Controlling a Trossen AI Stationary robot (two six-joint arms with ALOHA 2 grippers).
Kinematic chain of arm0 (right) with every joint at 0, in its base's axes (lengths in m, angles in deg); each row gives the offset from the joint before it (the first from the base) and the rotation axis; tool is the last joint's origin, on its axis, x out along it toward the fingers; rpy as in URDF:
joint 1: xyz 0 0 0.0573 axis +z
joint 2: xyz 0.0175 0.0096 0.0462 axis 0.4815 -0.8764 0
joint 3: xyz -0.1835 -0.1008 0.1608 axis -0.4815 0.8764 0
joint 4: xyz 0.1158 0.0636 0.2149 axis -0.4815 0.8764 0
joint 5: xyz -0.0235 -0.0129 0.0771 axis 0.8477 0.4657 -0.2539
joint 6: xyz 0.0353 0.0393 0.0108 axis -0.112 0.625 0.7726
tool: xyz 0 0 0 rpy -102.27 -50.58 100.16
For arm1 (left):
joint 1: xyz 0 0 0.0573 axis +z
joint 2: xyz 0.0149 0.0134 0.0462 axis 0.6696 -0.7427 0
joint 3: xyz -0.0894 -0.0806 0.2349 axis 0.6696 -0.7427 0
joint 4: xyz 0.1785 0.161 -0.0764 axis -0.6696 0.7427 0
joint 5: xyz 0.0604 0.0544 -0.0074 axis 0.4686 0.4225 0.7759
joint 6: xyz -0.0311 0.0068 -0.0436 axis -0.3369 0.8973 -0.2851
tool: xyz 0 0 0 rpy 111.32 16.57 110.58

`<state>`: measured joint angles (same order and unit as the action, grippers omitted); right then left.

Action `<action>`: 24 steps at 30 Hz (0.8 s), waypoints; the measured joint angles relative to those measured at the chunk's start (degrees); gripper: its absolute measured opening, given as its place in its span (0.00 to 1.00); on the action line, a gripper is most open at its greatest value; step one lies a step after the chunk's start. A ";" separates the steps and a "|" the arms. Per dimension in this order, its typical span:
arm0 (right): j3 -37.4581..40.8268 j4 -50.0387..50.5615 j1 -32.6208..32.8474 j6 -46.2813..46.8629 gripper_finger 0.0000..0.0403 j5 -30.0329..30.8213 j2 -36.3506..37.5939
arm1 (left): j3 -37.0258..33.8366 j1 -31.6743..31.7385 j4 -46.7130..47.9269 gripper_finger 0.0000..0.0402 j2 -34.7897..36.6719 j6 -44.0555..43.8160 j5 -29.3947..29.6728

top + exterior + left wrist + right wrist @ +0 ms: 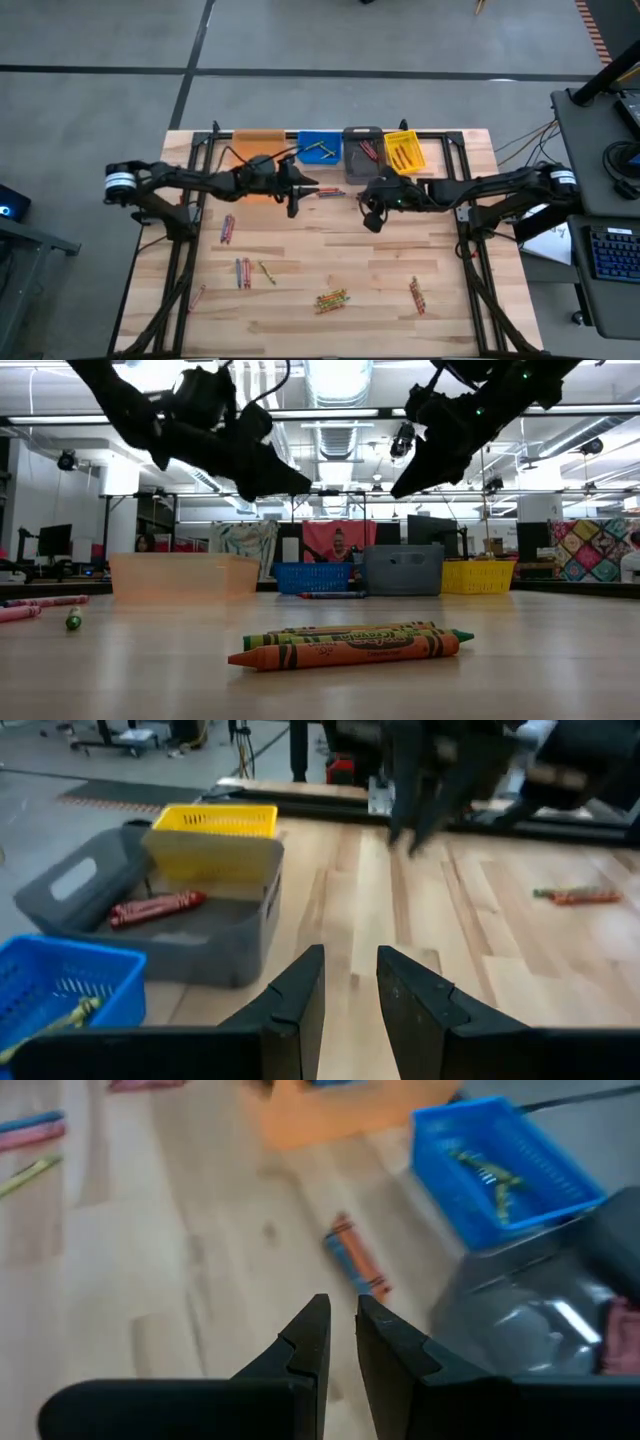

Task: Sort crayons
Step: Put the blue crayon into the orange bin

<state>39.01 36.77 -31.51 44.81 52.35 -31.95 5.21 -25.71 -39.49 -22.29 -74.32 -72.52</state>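
Note:
Crayons lie scattered on the wooden table: a bundle (332,299) near the front, shown close in the low view (350,643), and a blue-and-red pair (355,1260) lying flat near the bins. Red crayons (155,907) lie in the grey bin (90,890), and a greenish one (320,150) lies in the blue bin (320,148). My left gripper (350,965) hovers above the table in front of the blue bin, slightly open with nothing between its fingers. My right gripper (342,1315) hovers in front of the grey bin, narrowly open and also bare, with the blue-and-red pair ahead of it.
Orange (258,150), blue, grey (362,150) and yellow (403,150) bins stand in a row at the table's far edge. More crayons lie at the left (228,228), near left (243,272) and near right (416,295). The two grippers face each other closely at mid-table.

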 joint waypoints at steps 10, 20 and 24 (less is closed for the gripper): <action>0.14 -0.91 -0.04 1.51 0.11 2.88 0.12 | 1.15 -0.15 -3.80 0.19 -12.44 0.58 9.11; 0.23 -0.91 -0.06 1.99 0.11 3.13 -0.01 | 4.81 -0.46 -2.68 0.19 -17.39 0.55 11.75; 0.25 -0.92 -0.17 1.52 0.11 3.82 -0.01 | 6.10 -0.83 -1.21 0.19 -18.03 1.37 11.93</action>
<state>39.26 35.85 -31.68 46.33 56.18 -31.96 11.30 -26.54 -40.69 -40.32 -72.94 -60.59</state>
